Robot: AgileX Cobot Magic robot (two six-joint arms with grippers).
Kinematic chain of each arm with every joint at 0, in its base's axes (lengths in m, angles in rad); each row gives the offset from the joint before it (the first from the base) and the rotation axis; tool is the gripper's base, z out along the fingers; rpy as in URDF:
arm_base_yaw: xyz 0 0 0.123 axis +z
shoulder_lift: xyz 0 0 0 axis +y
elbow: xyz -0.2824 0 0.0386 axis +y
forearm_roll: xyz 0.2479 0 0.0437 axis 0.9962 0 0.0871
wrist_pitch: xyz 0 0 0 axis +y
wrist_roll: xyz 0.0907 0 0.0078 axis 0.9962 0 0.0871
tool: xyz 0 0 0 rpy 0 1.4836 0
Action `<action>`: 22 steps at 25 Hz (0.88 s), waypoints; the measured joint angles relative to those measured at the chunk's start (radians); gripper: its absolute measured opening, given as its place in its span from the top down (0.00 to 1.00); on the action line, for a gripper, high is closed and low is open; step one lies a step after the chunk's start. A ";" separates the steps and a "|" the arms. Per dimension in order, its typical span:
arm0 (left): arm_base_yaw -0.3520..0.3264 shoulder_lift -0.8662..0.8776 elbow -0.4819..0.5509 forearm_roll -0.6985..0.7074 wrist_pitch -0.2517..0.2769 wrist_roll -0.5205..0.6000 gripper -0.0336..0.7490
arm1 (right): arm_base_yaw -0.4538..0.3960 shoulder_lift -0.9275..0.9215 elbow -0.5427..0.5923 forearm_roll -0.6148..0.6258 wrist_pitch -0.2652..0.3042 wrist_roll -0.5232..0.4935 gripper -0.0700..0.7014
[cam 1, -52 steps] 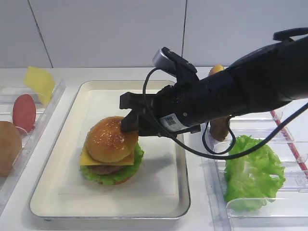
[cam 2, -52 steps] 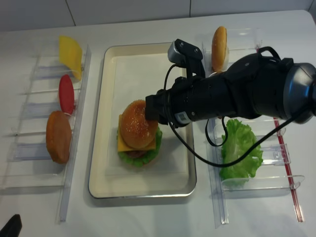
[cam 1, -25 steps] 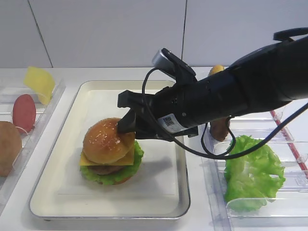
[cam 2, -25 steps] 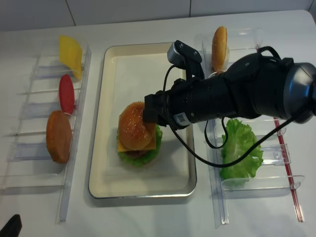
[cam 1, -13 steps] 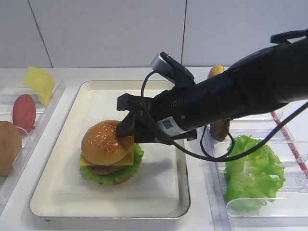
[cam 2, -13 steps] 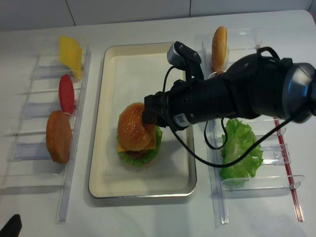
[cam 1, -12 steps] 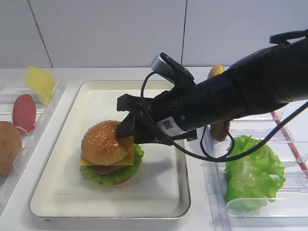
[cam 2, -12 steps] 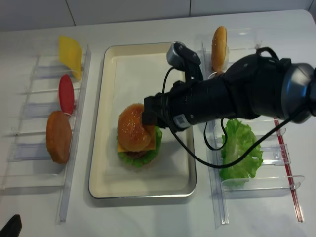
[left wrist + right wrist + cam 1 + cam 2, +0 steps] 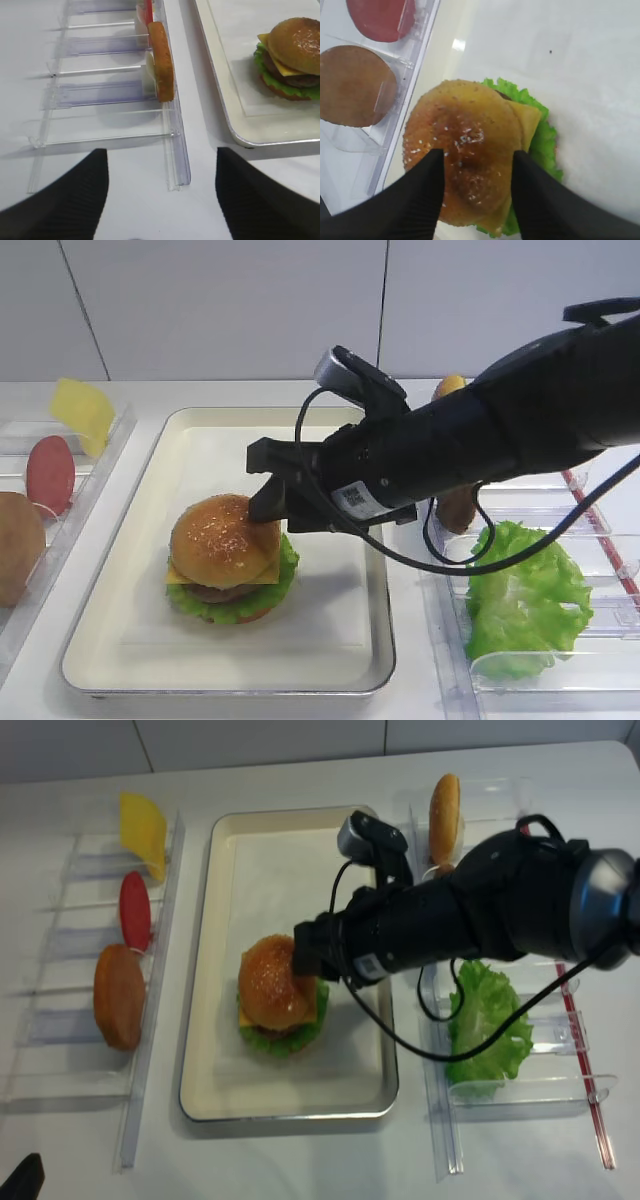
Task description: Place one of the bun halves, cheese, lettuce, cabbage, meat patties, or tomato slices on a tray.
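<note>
The right tool (image 9: pixel 476 190) is positioned over the stacked burger, fingers (image 9: pixel 415 200) spread at the back right edge of the bun top (image 9: pixel 222 538) and resting against it; no firm pinch is visible. The bun top sits on a cheese slice (image 9: pixel 262 572), patty (image 9: pixel 305 80) and lettuce (image 9: pixel 235 608) inside the tray (image 9: pixel 330 665). The left tool (image 9: pixel 160 197) hangs spread above the surface (image 9: pixel 130 210), near the clear rack (image 9: pixel 172 150).

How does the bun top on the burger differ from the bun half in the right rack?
The bun top lies flat, dome up, capping the stack on the tray; the rack bun half stands on edge. The right gripper is at the back right edge of the first; nothing touches the second. Both are golden-brown.
</note>
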 joint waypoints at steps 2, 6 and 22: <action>0.000 0.000 0.000 0.000 0.000 0.000 0.38 | 0.000 -0.024 -0.018 -0.040 -0.003 0.017 0.44; 0.000 0.000 0.000 0.000 0.000 0.000 0.38 | 0.000 -0.062 -0.083 -0.297 0.031 0.209 0.44; 0.000 0.000 0.000 0.000 0.000 0.000 0.38 | 0.000 -0.091 -0.488 -1.192 0.715 0.906 0.44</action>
